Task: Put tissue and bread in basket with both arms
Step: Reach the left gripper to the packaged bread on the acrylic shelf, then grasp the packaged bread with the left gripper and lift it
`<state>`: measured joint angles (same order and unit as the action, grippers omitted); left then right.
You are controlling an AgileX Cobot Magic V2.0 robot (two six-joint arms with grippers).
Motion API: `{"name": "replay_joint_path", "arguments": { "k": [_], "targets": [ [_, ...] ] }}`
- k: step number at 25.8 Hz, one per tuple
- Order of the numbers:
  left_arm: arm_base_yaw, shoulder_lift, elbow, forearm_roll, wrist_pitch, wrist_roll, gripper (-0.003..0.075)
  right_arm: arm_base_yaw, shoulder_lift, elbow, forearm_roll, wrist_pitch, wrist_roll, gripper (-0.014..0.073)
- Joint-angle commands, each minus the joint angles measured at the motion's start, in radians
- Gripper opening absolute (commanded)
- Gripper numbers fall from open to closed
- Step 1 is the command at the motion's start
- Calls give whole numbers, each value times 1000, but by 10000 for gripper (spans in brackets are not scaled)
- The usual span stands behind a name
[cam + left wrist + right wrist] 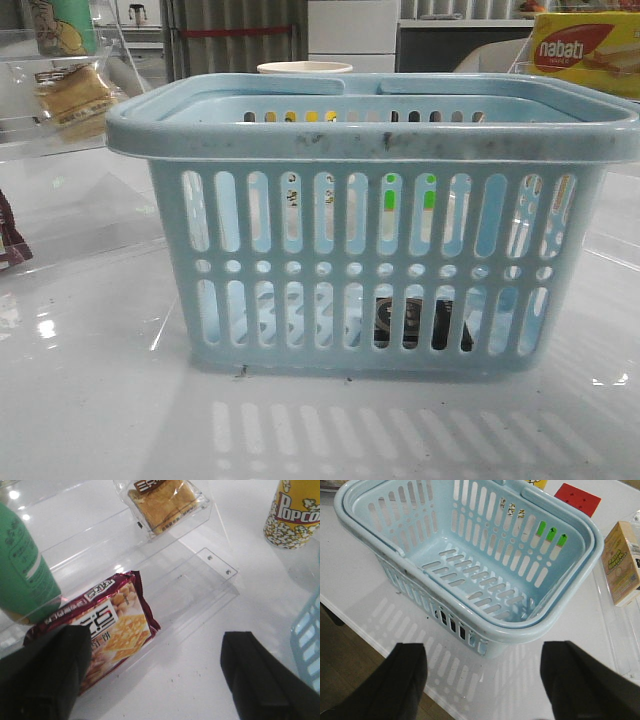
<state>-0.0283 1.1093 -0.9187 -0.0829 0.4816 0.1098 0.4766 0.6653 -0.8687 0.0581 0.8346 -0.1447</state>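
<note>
The light-blue basket point(370, 140) fills the front view and shows from above in the right wrist view point(470, 560). The black tissue packet point(420, 325) shows through its lower front slots, and as dark patches behind the slots in the right wrist view point(452, 622); it seems to lie inside, against that wall. The wrapped bread point(75, 95) sits on a clear acrylic shelf at the far left, also in the left wrist view point(162, 502). My left gripper point(155, 675) is open and empty over the table, short of the bread. My right gripper point(485, 685) is open and empty beside the basket.
A maroon cracker packet point(110, 630) and a green bottle point(22, 565) sit by the acrylic shelf, a popcorn cup point(295, 515) beyond. A yellow nabati box point(585, 50) stands back right. A yellow carton point(620, 562) lies beside the basket. The table edge point(350, 617) is close.
</note>
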Motion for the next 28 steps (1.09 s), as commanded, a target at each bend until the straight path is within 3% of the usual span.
{"name": "replay_joint_path", "arguments": {
  "k": [1, 14, 23, 28],
  "targets": [
    [-2, 112, -123, -13, -97, -3, 590, 0, 0, -24, -8, -68, -6, 581],
    [13, 580, -531, -23, -73, -3, 590, 0, 0, -24, -8, -68, -6, 581],
    [43, 806, -755, -115, -61, -3, 590, 0, 0, -24, -8, -68, -6, 581],
    [43, 897, -840, -242, -57, -3, 580, 0, 0, -24, -8, -68, -6, 581]
  ]
}}
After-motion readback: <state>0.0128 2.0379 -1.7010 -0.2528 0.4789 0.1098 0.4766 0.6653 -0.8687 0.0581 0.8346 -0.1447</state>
